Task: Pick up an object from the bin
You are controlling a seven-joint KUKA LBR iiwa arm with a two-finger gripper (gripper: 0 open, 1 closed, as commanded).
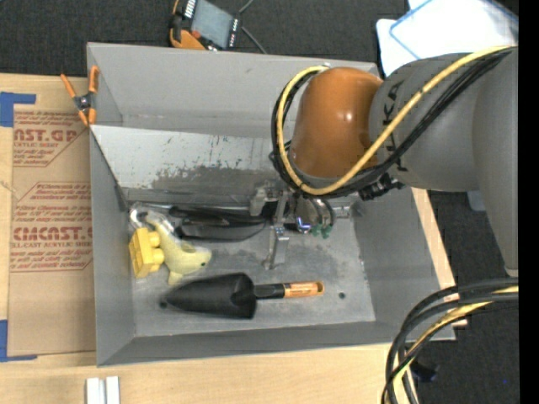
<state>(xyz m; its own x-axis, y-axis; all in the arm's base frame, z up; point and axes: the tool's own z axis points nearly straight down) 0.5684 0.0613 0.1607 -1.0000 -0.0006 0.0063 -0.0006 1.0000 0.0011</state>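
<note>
Grey metal bin (168, 141) seen from above, with the arm (455, 133) entering from the right of the frame. Its orange cover (333, 124) sits over the bin's upper middle. The claw (274, 257) hangs below the cover, close above a bare patch of the bin floor near the centre. How far it is open cannot be told, nor whether it has hold of anything.

A black trowel (215, 296) lies flat along the lower part of the floor. Its long axis runs nearly left to right across the frame. The blade points to the lower left, and the orange handle (299, 290) ends towards the lower right. The handle lies just below the claw and slightly to its right, while the blade is further off to the lower left.

A dark curved thing (215, 220) lies to the claw's left, along the foot of the back wall. A yellow block (146, 253) and a pale banana-shaped piece (187, 261) lie together at the left of the floor, well apart from the claw.

Judged from this layout, the trowel is the likeliest pick. A short shift towards the bottom of the frame would bring the claw over the handle, with the closing direction set across the left-to-right axis.
</note>
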